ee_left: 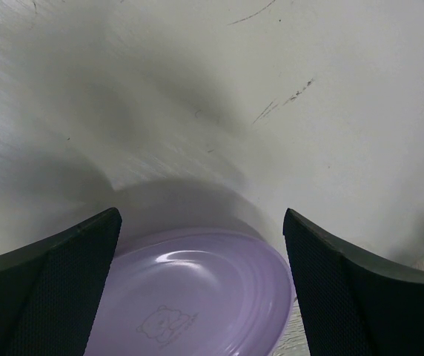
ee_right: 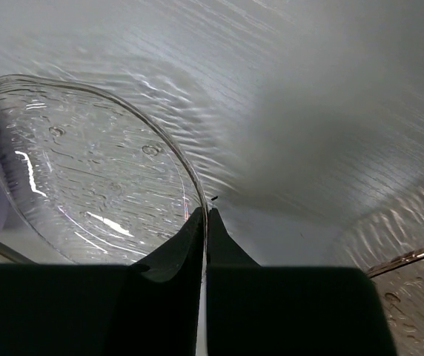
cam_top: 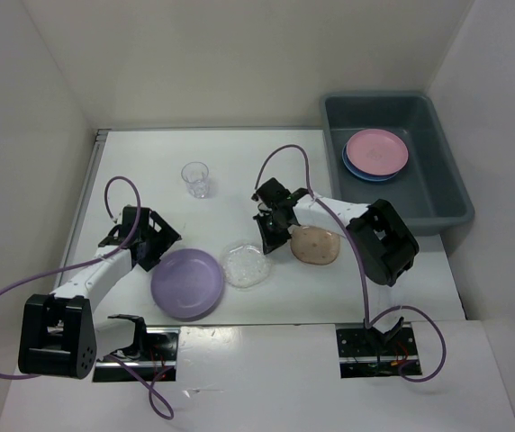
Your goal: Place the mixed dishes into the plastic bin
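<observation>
At the left of the overhead view, the left jaws are hanging by the upper-left rim of the purple plate point(cam_top: 186, 283), which is lying on the white worktop point(cam_top: 149, 162). The left wrist view is showing them spread wide, a dark finger point(ee_left: 49, 297) at each side of the frame. Between them the plate's point(ee_left: 197, 304) base is showing a faint printed figure. Above it in the overhead view, a small clear cup point(cam_top: 195, 178) is standing upright, well apart.

Just right of the purple plate, a clear glassy plate point(cam_top: 245, 265) is lying near the centre. The right wrist view is revealing that the right jaws are pinching this plate's point(ee_right: 86, 170) rim, pressed nearly together. The overhead view is leaving that unclear. The brownish translucent plate point(cam_top: 316, 246) is lying just right of them.

At the upper right, the grey-blue plastic bin point(cam_top: 438, 153) is holding a pink plate point(cam_top: 376, 150) stacked on a blue plate point(cam_top: 365, 173).
</observation>
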Robot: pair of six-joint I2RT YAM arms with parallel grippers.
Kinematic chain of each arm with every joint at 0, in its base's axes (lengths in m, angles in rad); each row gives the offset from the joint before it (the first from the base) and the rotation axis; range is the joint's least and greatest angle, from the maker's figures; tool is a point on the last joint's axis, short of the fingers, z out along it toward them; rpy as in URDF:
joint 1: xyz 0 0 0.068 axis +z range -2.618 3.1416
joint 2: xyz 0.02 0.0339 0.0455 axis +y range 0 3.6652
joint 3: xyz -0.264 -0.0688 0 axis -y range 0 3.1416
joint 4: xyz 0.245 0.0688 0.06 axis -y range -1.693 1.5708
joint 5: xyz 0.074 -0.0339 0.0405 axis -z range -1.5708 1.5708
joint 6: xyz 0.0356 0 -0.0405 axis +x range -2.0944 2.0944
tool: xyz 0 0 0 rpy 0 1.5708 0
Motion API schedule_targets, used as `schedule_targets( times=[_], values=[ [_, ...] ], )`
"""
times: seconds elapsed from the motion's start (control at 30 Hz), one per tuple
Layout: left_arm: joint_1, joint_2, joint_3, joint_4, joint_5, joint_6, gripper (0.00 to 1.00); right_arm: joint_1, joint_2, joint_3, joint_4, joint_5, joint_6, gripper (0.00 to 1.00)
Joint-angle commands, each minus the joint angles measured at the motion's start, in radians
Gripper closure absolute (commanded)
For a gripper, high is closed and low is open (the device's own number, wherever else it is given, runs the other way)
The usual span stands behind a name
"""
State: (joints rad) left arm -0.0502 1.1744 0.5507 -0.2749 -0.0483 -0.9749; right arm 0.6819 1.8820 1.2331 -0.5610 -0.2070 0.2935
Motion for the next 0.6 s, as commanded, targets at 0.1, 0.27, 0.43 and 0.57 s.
schedule_targets(
  times=[0.1,0.27,0.43,0.57],
  values=[
    [0.003,-0.019,-0.017,0.025,-0.001,-0.015,0.04,-0.001,-0.073,0.068,-0.031,0.067,0.006,1.0],
    [0.003,-0.039,-0.026,0.034,-0.001,-0.015,0.04,-0.095,-0.165,0.269,-0.125,0.21,0.032,1.0],
    [0.003,-0.039,-0.035,0.043,-0.001,-0.015,0.04,-0.269,-0.138,0.503,-0.195,0.374,0.056,1.0],
    [0.003,-0.058,-0.035,0.043,0.008,-0.005,0.04,-0.438,-0.071,0.679,-0.23,0.42,0.087,1.0]
  ],
)
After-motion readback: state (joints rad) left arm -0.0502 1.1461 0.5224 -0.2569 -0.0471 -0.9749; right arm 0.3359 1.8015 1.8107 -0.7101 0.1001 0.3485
